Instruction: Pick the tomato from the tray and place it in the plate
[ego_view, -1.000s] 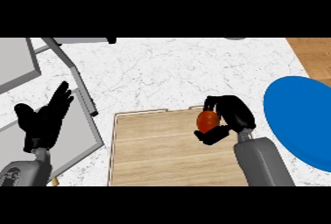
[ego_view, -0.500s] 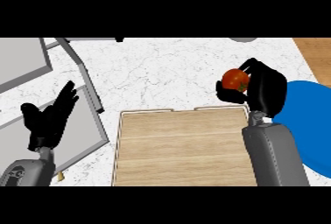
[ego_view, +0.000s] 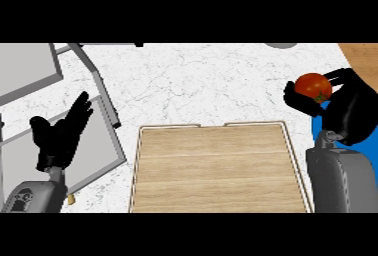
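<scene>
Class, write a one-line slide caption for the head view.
Right hand holds the tomato beyond the wooden tray; left hand rests open.

The plate (ego_view: 318, 125) is nearly all hidden behind the right hand (ego_view: 347, 112) and forearm; only a thin blue sliver shows at approx 3 o'clock, so can't tell if the tomato (ego_view: 313, 86) is over it or beside it. Tomato's underside is covered by the curled fingers. Tray (ego_view: 218, 167) is cut off at 6 o'clock, its near rim out of sight, and its right rim runs just left of the forearm. At 12–1 o'clock a grey round thing (ego_view: 280, 45) is cropped by the top edge, can't ID it. The grey panels (ego_view: 29, 70) at 9–10 o'clock run off the left edge. Left hand (ego_view: 59, 135): part of the panel behind it is hidden.
</scene>
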